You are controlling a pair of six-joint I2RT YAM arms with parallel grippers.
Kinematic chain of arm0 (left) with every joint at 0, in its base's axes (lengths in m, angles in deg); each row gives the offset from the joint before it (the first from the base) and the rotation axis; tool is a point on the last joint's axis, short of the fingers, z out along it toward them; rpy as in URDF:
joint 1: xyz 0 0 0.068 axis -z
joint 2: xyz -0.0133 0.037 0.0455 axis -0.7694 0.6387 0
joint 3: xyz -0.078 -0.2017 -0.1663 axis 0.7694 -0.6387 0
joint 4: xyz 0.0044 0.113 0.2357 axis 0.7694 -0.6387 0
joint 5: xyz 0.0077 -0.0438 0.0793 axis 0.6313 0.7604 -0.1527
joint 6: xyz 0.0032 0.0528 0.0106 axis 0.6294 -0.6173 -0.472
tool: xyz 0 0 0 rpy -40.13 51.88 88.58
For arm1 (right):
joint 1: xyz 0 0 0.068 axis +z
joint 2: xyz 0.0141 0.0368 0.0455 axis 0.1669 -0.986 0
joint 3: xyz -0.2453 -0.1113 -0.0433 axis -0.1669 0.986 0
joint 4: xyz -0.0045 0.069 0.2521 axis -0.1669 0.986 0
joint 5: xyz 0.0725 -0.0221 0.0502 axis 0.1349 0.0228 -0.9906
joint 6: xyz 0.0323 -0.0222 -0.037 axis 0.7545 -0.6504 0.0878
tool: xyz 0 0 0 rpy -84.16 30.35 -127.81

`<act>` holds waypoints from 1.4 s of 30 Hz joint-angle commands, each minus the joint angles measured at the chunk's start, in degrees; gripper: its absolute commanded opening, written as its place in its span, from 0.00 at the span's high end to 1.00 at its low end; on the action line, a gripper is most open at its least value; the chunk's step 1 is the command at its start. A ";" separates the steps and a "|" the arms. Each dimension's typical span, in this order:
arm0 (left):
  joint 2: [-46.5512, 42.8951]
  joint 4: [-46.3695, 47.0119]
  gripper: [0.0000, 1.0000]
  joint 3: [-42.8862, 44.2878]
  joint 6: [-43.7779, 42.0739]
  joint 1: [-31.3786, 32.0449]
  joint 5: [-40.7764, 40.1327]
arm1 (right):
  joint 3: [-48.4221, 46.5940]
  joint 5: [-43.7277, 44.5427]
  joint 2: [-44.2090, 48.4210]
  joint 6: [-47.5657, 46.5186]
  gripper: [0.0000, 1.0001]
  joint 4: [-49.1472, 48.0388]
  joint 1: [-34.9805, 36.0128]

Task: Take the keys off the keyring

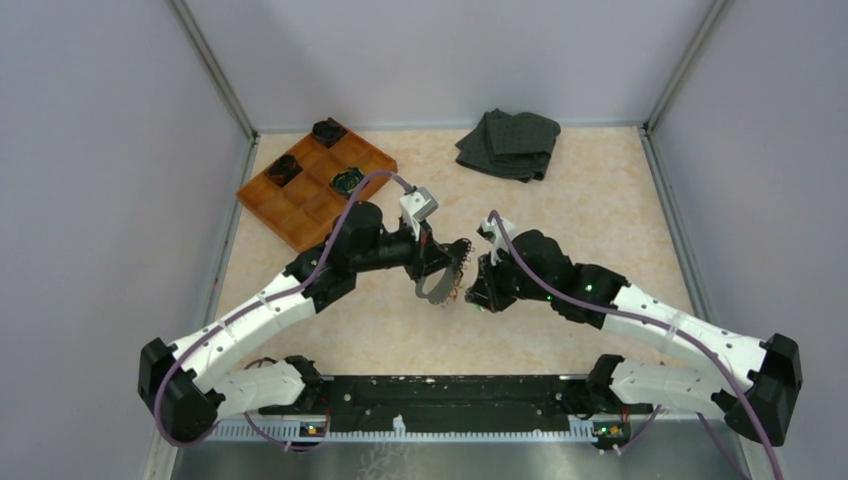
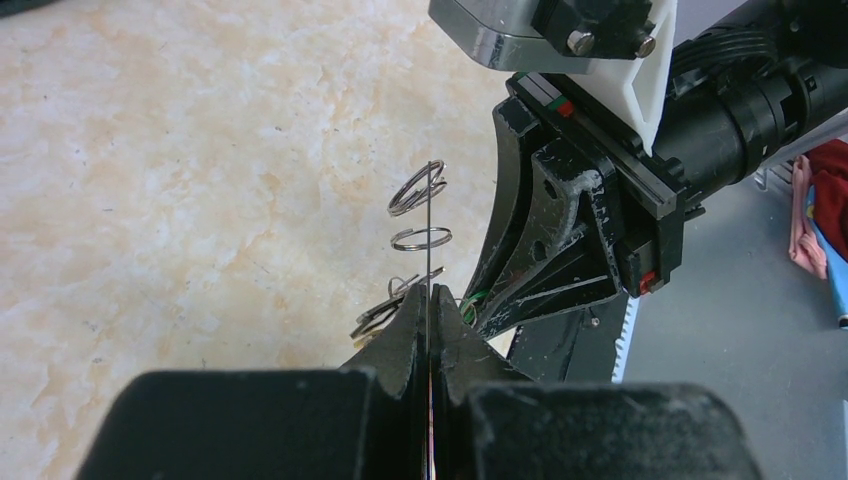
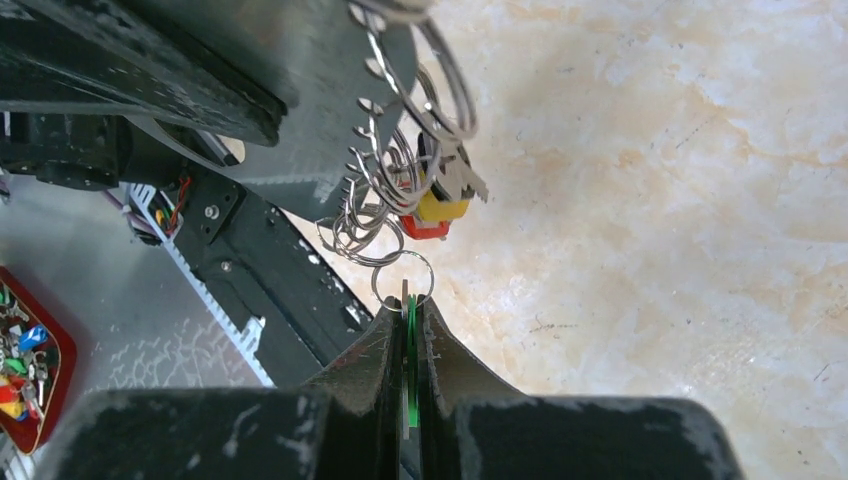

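Note:
My left gripper (image 1: 441,276) (image 2: 430,292) is shut on the keyring (image 2: 429,215), which shows edge-on as a thin grey wire rising from the fingertips. The large loop also shows in the right wrist view (image 3: 452,98), hanging from the left gripper. Several small rings (image 2: 420,238) and keys (image 3: 441,196) with yellow and red marks dangle from it. My right gripper (image 1: 479,290) (image 3: 405,305) is shut on a flat key with a green cover (image 3: 410,330), joined by a small ring (image 3: 403,279) to the bunch. Both grippers meet above mid-table.
An orange tray (image 1: 300,215) with black round objects sits at the back left. A dark folded cloth (image 1: 510,143) lies at the back. A red tray of small coloured bits (image 3: 30,385) lies beyond the table's near edge.

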 commanded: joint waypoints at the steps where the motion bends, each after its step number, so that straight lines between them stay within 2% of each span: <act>1: -1.99 2.58 1.00 -0.45 -0.62 0.29 -1.95 | 0.69 -0.32 1.63 0.73 1.00 -1.07 -1.19; 10: -1.16 2.46 1.00 -1.91 4.54 0.21 -9.65 | 0.73 -1.21 2.44 -1.62 1.00 -1.06 -1.38; 16: 0.54 9.24 1.00 -6.09 10.09 0.20 -11.06 | 2.62 -3.08 -0.31 -4.85 1.00 -1.43 -1.33; 21: 4.11 10.37 1.00 -8.89 13.05 0.12 -13.68 | 6.88 -1.67 -2.82 -4.82 1.00 -5.05 -1.24; 25: 5.09 16.38 1.00 -15.11 16.47 0.03 -11.91 | 11.92 -0.65 -4.39 -4.63 1.00 -10.53 -0.87; 34: 7.31 25.72 1.00 -26.11 19.33 0.03 -7.74 | 20.25 4.04 -9.10 -3.28 1.00 -22.86 5.66; 42: 8.77 26.88 0.98 -29.21 19.04 0.03 -8.50 | 22.52 10.07 -7.72 -2.26 1.00 -26.04 6.27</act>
